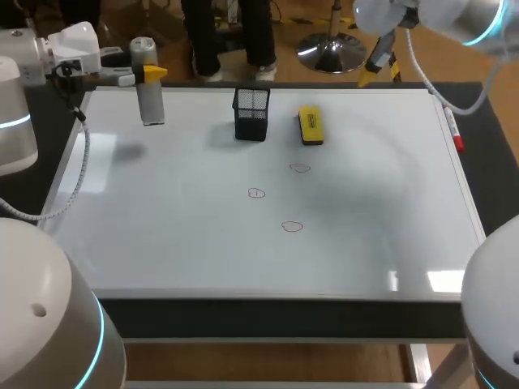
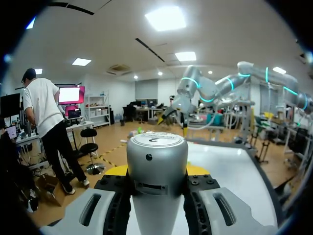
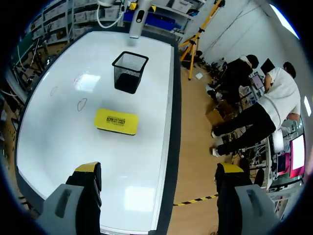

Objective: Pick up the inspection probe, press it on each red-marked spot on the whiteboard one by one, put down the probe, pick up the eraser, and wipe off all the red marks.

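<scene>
Holding probe [image 1: 149,101] upright in left gripper [image 1: 147,74] over far left corner of surface [image 1: 162,243]. Right gripper [image 3: 159,169] spread wide past far edge. Eraser [image 1: 310,126] lying near far edge beside mesh basket [image 1: 251,113].

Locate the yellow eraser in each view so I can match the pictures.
Head view: yellow eraser on the whiteboard, far side, just right of the black mesh basket.
Left wrist view: not in it.
Right wrist view: ahead of the right gripper, basket beyond it.
Shared landmark: the black mesh basket.
</scene>
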Controlling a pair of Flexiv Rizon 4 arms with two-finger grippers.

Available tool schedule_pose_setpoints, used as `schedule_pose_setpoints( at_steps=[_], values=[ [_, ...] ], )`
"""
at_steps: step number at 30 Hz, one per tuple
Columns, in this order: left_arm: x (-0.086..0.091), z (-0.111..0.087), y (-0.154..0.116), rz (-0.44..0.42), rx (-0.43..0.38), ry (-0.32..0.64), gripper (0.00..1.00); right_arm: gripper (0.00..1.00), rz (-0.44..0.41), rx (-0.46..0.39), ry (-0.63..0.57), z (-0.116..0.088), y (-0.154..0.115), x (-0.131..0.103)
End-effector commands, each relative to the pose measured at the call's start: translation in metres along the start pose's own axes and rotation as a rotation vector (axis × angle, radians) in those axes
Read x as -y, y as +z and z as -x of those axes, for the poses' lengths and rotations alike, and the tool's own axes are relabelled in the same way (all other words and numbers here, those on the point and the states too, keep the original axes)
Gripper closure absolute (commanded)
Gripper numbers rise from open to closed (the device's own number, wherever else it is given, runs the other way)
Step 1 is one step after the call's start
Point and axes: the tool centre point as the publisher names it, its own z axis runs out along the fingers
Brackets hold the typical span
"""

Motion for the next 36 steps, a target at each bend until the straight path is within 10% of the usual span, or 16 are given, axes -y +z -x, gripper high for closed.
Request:
schedule_pose_setpoints(
  at_steps=[1,14,36],
  values=[
    [0.001,0.000,0.000,-0.002,0.001,0.001,1.00,0.00,-0.367,-0.250,-0.048,0.003,-0.004,-0.005],
    [0.001,0.000,0.000,-0.002,0.001,0.001,1.00,0.00,-0.367,-0.250,-0.048,0.003,-0.004,-0.005],
    [0.001,0.000,0.000,-0.002,0.001,0.001,1.00,0.00,-0.062,-0.288,-0.763,-0.012,0.038,-0.004]
  ],
)
